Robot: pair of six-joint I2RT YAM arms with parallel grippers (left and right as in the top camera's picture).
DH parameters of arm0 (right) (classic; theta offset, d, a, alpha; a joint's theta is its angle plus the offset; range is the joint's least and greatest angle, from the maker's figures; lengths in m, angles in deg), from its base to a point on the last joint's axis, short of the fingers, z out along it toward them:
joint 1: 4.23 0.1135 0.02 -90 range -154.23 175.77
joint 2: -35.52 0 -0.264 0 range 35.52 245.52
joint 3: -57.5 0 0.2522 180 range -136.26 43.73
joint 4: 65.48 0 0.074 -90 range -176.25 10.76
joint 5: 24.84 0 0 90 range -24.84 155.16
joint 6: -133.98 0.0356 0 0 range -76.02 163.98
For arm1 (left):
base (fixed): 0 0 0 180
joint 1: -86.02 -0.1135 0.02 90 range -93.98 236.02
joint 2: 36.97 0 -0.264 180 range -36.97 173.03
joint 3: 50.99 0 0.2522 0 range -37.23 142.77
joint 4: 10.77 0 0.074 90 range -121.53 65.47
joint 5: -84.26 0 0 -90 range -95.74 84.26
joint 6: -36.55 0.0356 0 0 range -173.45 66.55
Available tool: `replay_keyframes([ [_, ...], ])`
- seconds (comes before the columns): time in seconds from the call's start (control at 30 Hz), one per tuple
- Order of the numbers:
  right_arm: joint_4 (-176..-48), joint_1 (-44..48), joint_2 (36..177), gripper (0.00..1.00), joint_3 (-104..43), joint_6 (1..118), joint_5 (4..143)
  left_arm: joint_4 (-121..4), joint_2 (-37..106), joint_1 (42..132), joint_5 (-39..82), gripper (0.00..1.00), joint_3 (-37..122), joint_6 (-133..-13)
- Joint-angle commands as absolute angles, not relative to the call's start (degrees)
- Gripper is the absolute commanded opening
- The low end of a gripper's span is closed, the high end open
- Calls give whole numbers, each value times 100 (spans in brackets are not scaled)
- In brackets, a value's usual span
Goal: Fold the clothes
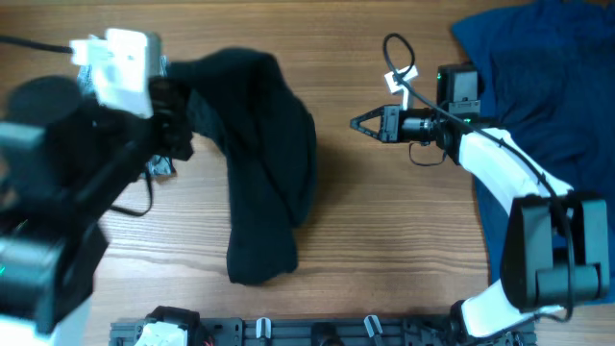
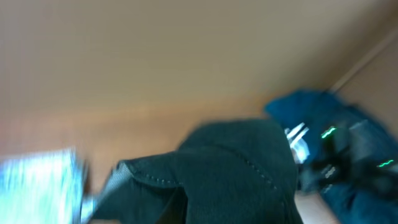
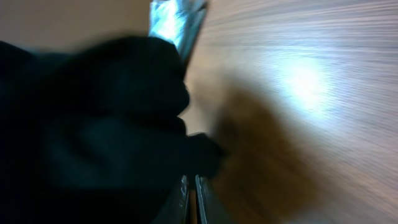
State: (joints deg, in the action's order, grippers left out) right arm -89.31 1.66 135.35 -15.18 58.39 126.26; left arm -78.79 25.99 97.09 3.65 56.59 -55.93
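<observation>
Black shorts (image 1: 269, 163) are caught at their upper left end by the left gripper (image 1: 183, 104), whose jaws are fully closed on the cloth. From this grip the fabric spreads to the right and then runs down in a long, crumpled band toward the robot's side of the wooden table (image 1: 384, 250). In the left wrist view the same shorts (image 2: 236, 168) fill the lower part of the picture, very close to the camera, with a stitched seam across them; the fingers are hidden there. The right gripper (image 1: 354, 122) is closed too, its two fingers meeting in a point with nothing between them. It points at the right border of the shorts and stands near it, but apart from it. In the right wrist view these fingers (image 3: 184, 198) show close together at the bottom edge, and the dark cloth (image 3: 93, 124) covers the left half, much blurred. A light-blue cloth (image 3: 177, 18) shows at the top of that view, just beyond the shorts; it is too blurred to tell more. A royal-blue garment (image 1: 548, 86) lies crumpled at the right far corner, partly under the right arm and well apart from the shorts. Something white shows by the right arm's cable, too small to make out.
</observation>
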Motion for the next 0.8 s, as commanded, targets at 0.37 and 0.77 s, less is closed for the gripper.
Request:
replay_keyframes([
  [0.37, -7281, 896, 11694, 72, -1603, 6336, 12797, -7584, 2616, 9665, 2026, 4, 6559, -5045],
  [0.77, -9250, -485, 11692, 66, -1605, 6493, 9776, -3982, 4592, 10764, 3392, 4, 6999, -6328],
])
